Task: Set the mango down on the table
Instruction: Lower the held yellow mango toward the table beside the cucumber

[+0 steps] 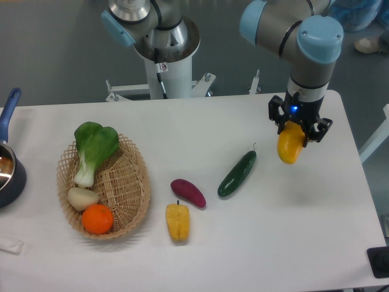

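Note:
The mango (pixel 289 146) is a smooth yellow-orange oval, hanging upright from my gripper (pixel 296 130) at the right side of the white table (pixel 273 243). The gripper is shut on the mango's upper part and holds it above the tabletop; a faint shadow lies on the table below and to the right. The black fingers hide the mango's top end.
A green cucumber (pixel 237 173) lies left of the mango, then a purple sweet potato (pixel 188 193) and a yellow pepper (pixel 177 221). A wicker basket (pixel 130 182) at the left holds a bok choy, a pale vegetable and an orange. A blue pot (pixel 9 173) sits at the left edge.

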`<act>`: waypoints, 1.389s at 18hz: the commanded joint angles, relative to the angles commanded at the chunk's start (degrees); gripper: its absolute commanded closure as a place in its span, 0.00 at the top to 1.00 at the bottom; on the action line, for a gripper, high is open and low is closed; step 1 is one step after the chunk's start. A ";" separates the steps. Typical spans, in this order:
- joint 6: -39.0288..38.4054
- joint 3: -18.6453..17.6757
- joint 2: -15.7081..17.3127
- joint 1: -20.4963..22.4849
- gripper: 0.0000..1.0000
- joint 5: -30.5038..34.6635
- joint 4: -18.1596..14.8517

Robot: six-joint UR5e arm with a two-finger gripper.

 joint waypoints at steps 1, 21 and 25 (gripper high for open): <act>0.00 0.00 0.00 0.09 0.18 0.00 0.00; -0.61 1.50 -10.45 0.53 0.18 -1.23 4.73; -3.59 2.19 -13.09 -1.22 0.19 -1.14 6.15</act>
